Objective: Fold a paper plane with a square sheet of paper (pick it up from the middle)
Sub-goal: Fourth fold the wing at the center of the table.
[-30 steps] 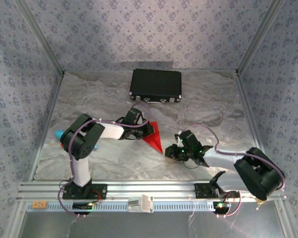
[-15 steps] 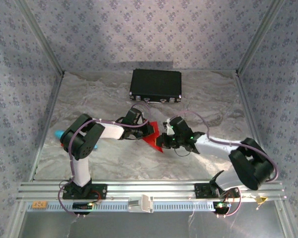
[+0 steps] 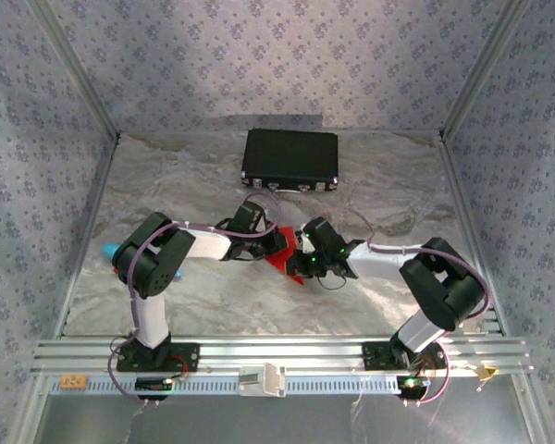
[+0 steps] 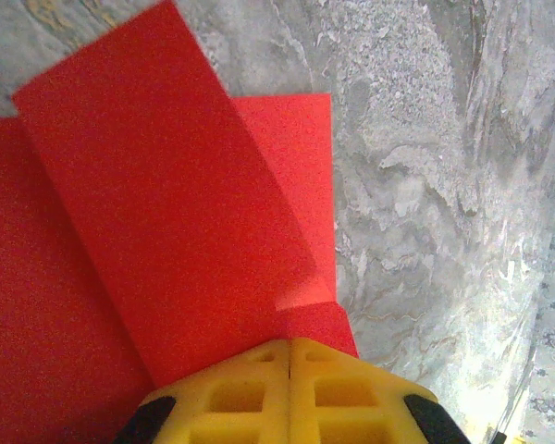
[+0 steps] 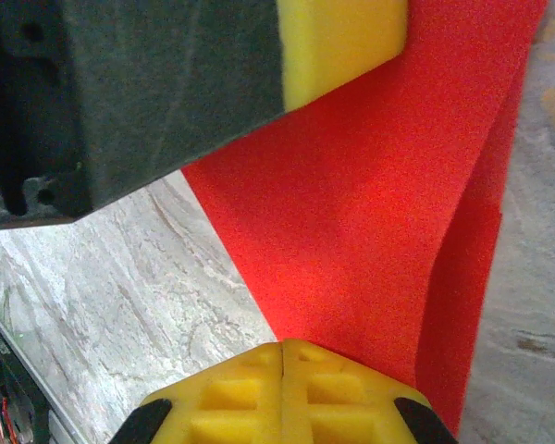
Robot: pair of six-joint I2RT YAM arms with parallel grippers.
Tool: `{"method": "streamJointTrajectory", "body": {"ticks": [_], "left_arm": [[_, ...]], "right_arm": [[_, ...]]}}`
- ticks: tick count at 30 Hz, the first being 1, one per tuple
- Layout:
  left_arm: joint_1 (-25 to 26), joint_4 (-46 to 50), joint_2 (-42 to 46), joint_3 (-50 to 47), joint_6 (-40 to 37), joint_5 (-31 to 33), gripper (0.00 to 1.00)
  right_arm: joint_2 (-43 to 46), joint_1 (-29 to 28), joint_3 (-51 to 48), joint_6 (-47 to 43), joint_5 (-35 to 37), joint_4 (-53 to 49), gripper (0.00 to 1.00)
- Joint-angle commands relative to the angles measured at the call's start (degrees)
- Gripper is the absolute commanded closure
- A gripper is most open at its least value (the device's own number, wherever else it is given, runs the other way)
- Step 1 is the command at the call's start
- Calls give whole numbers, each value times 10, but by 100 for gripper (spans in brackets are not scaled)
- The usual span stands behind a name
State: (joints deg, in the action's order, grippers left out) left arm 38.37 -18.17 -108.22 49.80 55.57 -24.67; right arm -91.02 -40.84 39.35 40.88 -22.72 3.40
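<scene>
Top external view: both arms meet near the centre of the table [image 3: 203,185]. The left gripper [image 3: 277,243] and right gripper [image 3: 302,263] sit tip to tip over the folded red paper [image 3: 279,263], which is partly hidden beneath them; an upper part between them and the pointed lower end show. Left wrist cam: yellow pads [image 4: 351,381] pressed together with no gap, tips on the paper where a raised flap ends. Cannot tell whether a layer is caught between them. Right wrist cam: its pads [image 5: 342,393] likewise pressed together at the paper's edge; the left gripper's black body is cut off at top. Black case [image 3: 289,157] at far edge, well apart. Turquoise object [image 3: 106,248] behind the left arm, largely hidden.
</scene>
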Motion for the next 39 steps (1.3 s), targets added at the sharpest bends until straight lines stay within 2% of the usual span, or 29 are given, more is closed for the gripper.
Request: {"method": "streamJointTrajectory", "body": {"ticks": [1, 14, 24, 34, 39], "left_arm": [[-1, 25, -22, -9, -8, 15, 95], [-5, 25, -21, -14, -9, 16, 95], [-10, 23, -22, -21, -7, 19, 95], [-12, 23, -23, -23, -4, 22, 95], [-11, 20, -23, -22, -4, 18, 95]], "right_arm": [[-12, 5, -5, -6, 0, 3, 99], [-5, 6, -97, 47, -20, 101, 98], [26, 4, -157, 66, -25, 128, 98], [89, -2, -229, 68, -6, 104, 97], [134, -4, -229, 60, 5, 55, 98]]}}
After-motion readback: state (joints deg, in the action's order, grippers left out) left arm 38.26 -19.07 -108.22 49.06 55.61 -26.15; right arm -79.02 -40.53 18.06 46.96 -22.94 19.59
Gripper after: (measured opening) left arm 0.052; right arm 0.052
